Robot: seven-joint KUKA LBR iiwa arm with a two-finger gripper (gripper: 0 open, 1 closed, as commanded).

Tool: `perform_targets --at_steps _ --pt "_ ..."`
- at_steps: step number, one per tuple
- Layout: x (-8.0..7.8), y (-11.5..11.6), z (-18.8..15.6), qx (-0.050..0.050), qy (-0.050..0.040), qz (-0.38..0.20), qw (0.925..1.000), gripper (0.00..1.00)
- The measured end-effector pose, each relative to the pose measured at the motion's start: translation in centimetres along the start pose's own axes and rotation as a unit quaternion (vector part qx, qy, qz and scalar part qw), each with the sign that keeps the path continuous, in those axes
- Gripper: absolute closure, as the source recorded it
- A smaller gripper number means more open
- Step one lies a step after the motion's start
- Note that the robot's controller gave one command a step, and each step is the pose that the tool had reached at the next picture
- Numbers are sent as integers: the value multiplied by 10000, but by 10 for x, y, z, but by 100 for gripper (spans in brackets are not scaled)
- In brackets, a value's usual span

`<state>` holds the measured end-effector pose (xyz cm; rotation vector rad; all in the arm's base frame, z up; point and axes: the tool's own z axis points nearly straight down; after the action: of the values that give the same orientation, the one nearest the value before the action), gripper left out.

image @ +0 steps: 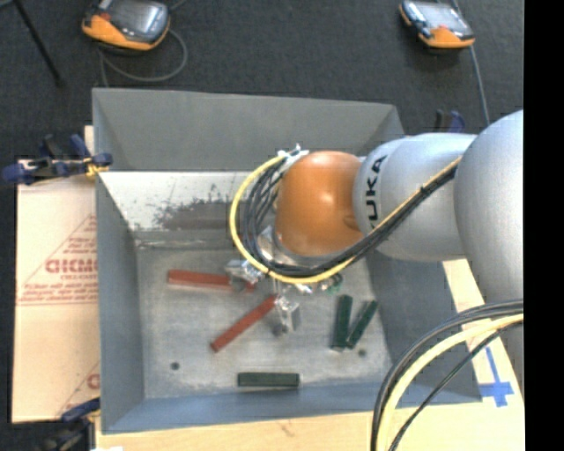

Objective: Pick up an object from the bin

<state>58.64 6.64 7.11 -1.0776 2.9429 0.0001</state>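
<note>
From my seat I look down into the grey metal bin [119, 291]. Its floor is dull and scuffed, and its sloping back wall carries a band of dark speckles and smears. The arm [441, 194] comes in from the right, with its orange cover [313, 203] and a loop of yellow and black cables [242, 211] hanging over the middle of the bin. Under the cover, the tool [284, 315] sits low near the bin's centre, right at the upper end of a slanted red-brown stick [242, 324]; I cannot tell whether the tool is open or closed, nor whether it touches that stick. A second red-brown stick [198, 280] lies nearly level just to the left, its right end running in under the cables. Right of the tool, a pair of dark green sticks [351, 321] lie side by side, leaning a little. Another dark green stick [268, 380] lies flat along the near wall, apart from the rest. Around the bin the floor [264, 53] is dark carpet, and on it, beyond the far wall, rest two orange-and-black handheld devices [126, 22] [436, 22] trailing thin cords.
</note>
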Motion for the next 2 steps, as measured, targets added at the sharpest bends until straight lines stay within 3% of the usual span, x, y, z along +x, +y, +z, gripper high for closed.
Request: perform_targets --at_steps 1,2 --pt "-2 -1 -4 11 -39 25 10000 100" --pt "-9 35 -157 18 -18 -677 9977 100"
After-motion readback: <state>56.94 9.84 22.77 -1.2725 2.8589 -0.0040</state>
